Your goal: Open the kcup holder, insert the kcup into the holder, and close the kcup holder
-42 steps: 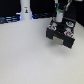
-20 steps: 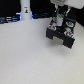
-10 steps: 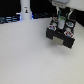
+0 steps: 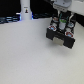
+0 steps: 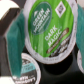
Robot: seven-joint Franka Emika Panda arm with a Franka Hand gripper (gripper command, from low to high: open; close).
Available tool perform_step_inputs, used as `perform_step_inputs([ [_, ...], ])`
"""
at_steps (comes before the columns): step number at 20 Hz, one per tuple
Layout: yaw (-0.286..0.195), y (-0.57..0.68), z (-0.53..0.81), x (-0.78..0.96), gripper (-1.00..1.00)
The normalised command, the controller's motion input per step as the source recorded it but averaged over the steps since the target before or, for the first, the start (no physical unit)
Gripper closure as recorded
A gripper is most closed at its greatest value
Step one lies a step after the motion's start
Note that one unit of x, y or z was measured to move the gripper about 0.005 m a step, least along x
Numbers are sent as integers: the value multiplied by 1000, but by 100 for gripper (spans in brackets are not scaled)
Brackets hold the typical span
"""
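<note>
Your gripper has its two teal-padded fingers parted only as wide as the small white cup-shaped kcup with the green foil top, and they pinch that pod from either side. In the wrist view the green lid fills most of the picture, its white lettering legible, and under it you can see the round top of a second pod sitting in a dark slot. The exterior view gives you little of that detail: there the gripper hangs directly over the black boxy kcup holder at the exterior view's right, pods showing in its opened top, and the held pod is small and blurred but can be picked out between the fingers. The holder stands on a white table. A tall white bottle-like object stands well apart, toward the exterior view's left.
</note>
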Motion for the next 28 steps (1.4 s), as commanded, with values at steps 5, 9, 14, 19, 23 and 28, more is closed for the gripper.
perform_step_inputs([
  [5,47,131,-116,56,100],
  [9,65,129,80,79,-100],
  [14,77,62,368,144,-100],
  [19,86,-109,448,250,-100],
  [23,74,-390,435,458,-100],
  [28,33,-507,292,590,-100],
])
